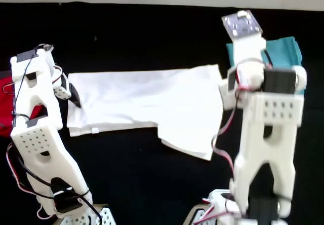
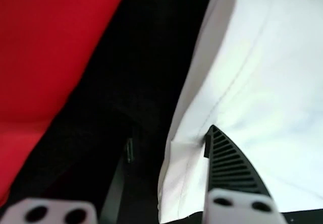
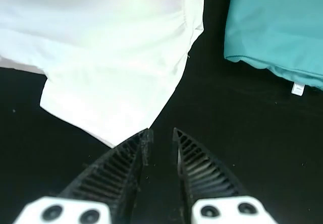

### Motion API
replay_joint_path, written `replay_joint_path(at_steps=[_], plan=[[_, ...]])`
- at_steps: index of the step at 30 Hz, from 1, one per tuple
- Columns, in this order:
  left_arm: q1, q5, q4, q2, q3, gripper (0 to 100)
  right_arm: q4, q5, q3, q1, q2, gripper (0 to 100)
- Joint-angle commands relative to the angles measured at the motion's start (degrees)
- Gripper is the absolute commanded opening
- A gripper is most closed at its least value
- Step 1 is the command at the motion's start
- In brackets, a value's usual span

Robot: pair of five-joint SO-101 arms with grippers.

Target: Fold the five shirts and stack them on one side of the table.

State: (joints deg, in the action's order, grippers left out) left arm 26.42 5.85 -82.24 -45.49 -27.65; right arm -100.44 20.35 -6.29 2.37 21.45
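White shirt (image 1: pixel 147 101) flat, right claw (image 3: pixel 161 132) beside corner

I see a plain white shirt (image 1: pixel 147 98) on the black bench (image 1: pixel 126 184), a teal shirt (image 1: pixel 286 52) with a white tag (image 3: pixel 299 88), and a red shirt (image 2: pixel 50 57). My right pincer (image 3: pixel 160 132) has black ribbed fingers (image 3: pixel 202 168) on a white body.

A black table (image 1: pixel 126 32) bears white shirt (image 1: pixel 152 98), teal shirt (image 1: pixel 283 52), red shirt (image 2: pixel 45 47).

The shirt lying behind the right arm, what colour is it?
The shirt is teal, a plain blue-green with no pattern; it shows best in the right wrist view.
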Motion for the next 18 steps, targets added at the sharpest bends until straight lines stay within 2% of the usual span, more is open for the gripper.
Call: replay_joint_path(at_steps=[1, 3, 5, 6, 7, 14, 18], plan=[[-1.9, 0.5, -5.6, -3.3, -5.4, 21, -0.5, -0.4, 7.3, 0.3, 8.0, 8.1], [-1.9, 0.6, -8.9, -5.0, -8.4, 15, -0.5, -0.5, 11.3, 0.3, 11.6, 8.0], [-1.9, 1.5, -11.1, -6.8, -11.0, 3, -0.5, -0.5, 14.5, 0.3, 16.1, 7.7], [-1.8, 2.5, -11.9, -7.9, -12.2, 0, -0.5, -0.5, 15.8, 0.3, 18.6, 7.7], [-1.6, 3.3, -12.7, -9.0, -13.2, 3, -0.5, -0.5, 17.1, 0.2, 21.2, 7.7], [4.7, 7.4, -17.3, -12.4, -21.7, 1, -0.3, -0.5, 34.1, 0.2, 37.1, 7.7], [9.9, 11.0, -18.6, -12.4, -27.6, 1, 5.0, -0.5, 48.7, -1.1, 41.8, 7.7]])
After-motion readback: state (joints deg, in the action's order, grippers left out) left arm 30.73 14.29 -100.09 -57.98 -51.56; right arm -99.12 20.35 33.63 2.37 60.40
